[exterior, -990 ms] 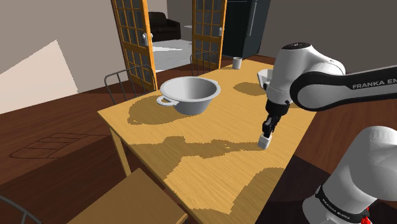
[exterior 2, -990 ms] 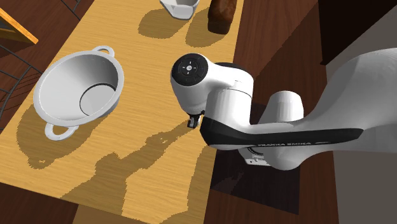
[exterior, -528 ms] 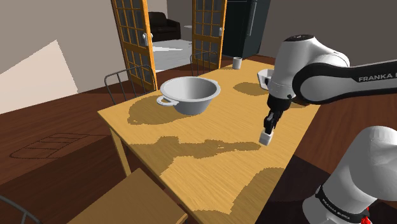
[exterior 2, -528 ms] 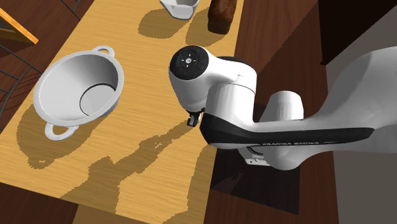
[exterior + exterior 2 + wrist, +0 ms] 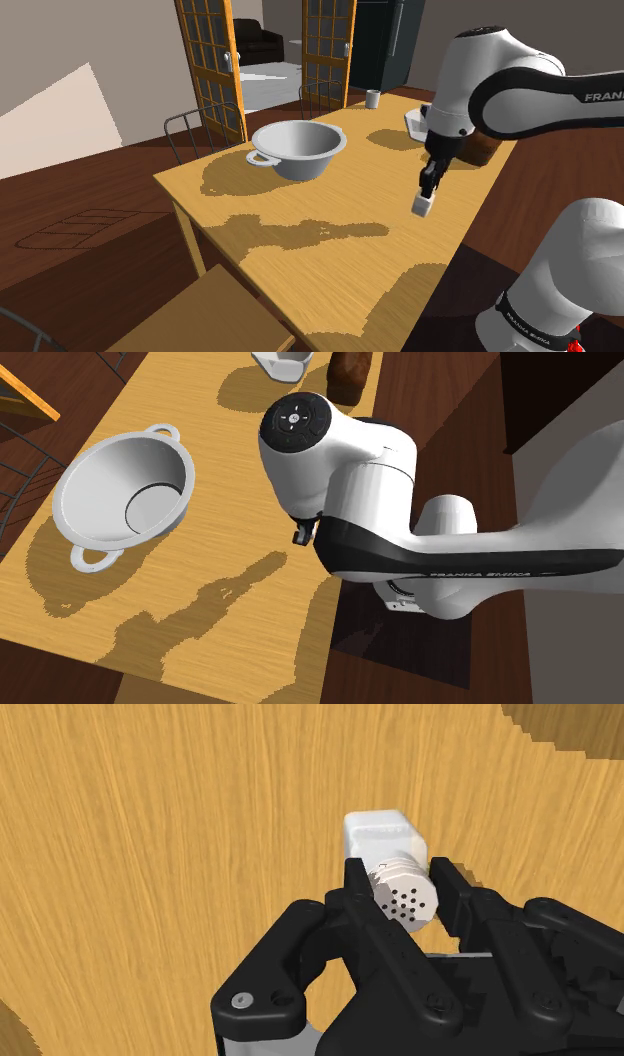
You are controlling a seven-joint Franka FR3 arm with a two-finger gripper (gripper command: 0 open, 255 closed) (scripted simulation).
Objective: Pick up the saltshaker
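Wooden table [image 5: 300, 245] under patchy shadows stands before glazed doors [image 5: 207, 60]. Near its edge toward the shoulder view's right hangs the white saltshaker [image 5: 423, 205], clasped at its perforated cap (the holes face the wrist camera) by the black gripper [image 5: 400, 876], one finger pressed to each side. A white two-handled bowl [image 5: 298, 150] sits well apart, toward the shoulder view's left.

White dish [image 5: 283, 362] half off-frame
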